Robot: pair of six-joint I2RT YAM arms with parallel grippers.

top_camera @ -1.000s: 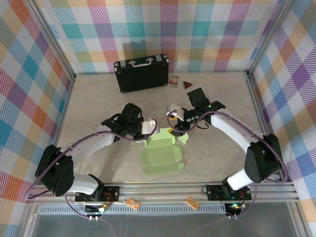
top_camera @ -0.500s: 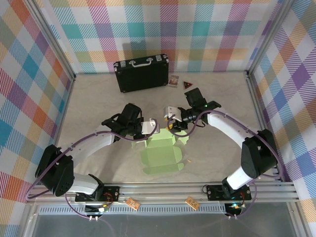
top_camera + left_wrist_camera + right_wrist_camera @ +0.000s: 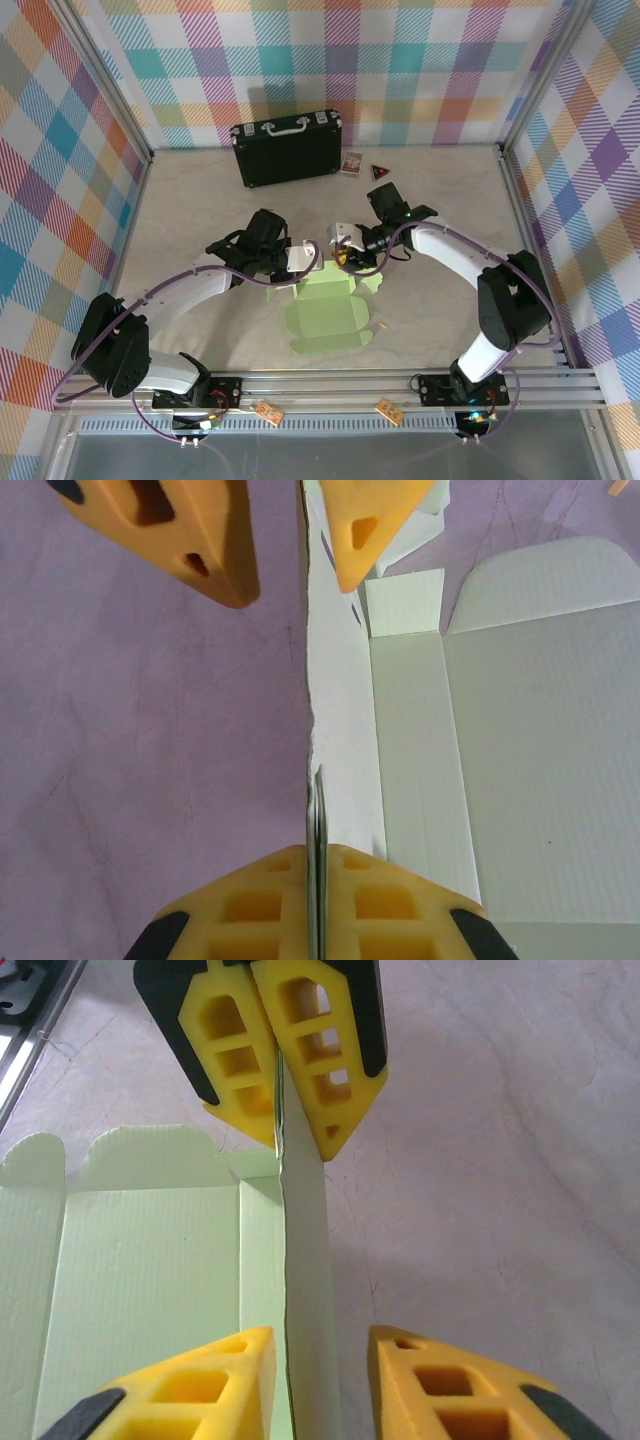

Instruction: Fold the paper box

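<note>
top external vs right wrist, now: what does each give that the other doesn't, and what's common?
Top external: the whole paper box, lying mostly flat with its flaps spread, and the black case by the back wall.

Right wrist: the raised flap seen edge-on, standing between the fingers of the right gripper with a gap beside it, jaws not closed on it. The left gripper is clamped shut on the flap's far end.

Both: the green box, with the two grippers meeting at its far edge.
</note>
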